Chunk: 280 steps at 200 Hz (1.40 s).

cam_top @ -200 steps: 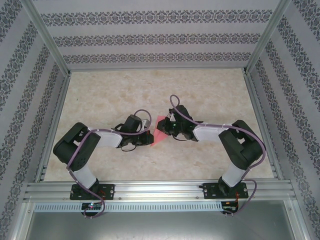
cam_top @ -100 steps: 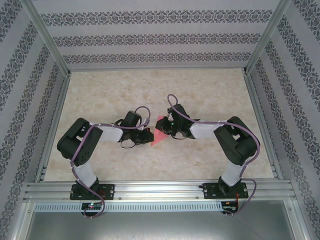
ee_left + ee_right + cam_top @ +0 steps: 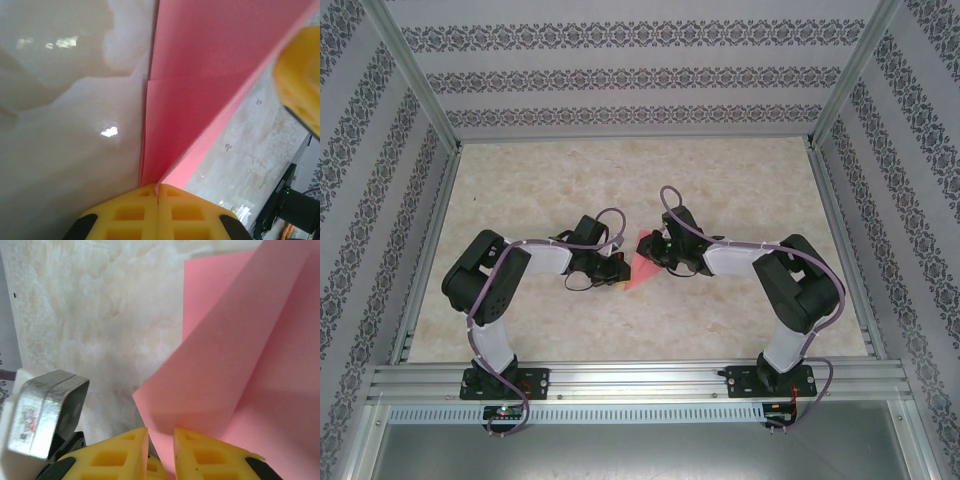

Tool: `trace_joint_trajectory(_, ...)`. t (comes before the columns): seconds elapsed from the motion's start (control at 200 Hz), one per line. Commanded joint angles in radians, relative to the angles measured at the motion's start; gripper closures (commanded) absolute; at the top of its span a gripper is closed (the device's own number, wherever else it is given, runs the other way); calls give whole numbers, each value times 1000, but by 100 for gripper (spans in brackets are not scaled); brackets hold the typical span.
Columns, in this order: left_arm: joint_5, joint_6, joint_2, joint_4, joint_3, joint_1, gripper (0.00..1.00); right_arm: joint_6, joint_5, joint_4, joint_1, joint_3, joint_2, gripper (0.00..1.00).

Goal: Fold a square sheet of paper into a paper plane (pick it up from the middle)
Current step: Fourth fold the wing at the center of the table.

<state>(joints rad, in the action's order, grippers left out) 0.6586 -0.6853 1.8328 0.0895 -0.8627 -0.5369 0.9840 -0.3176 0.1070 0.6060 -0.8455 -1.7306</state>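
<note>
The square sheet of paper (image 3: 642,264) is pink-red and folded into a pointed, layered paper plane shape, resting on the middle of the table between both grippers. My left gripper (image 3: 618,268) sits at its left side. In the left wrist view that gripper (image 3: 158,192) is shut on the paper's (image 3: 200,75) folded edge, with flaps rising away from the jaws. My right gripper (image 3: 656,256) meets the paper from the right. Its yellow fingers (image 3: 161,437) stand slightly apart, open, with a flap of the paper (image 3: 240,355) in the gap.
The marble-look table (image 3: 740,180) is bounded by aluminium rails (image 3: 640,380) at the near edge and patterned walls on three sides. A silver metal part (image 3: 45,415) shows at the left of the right wrist view.
The left gripper has barely moved, still holding the paper. The right gripper's jaws have parted a little. The paper has shifted slightly.
</note>
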Motion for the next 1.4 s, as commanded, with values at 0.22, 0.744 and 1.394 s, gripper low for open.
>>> trace_joint_trajectory(0.22,-50,67,58,176,-24,8,100,-21,-2,-1,9,-17,25,81)
trace_joint_trajectory(0.744,-53,86,70,244,-66,9,95,-1,-7,40,0,-41,-100,82)
trace_joint_trajectory(1.394,-10,102,28,184,-22,7,100,-5,-14,24,-2,-38,-110,80)
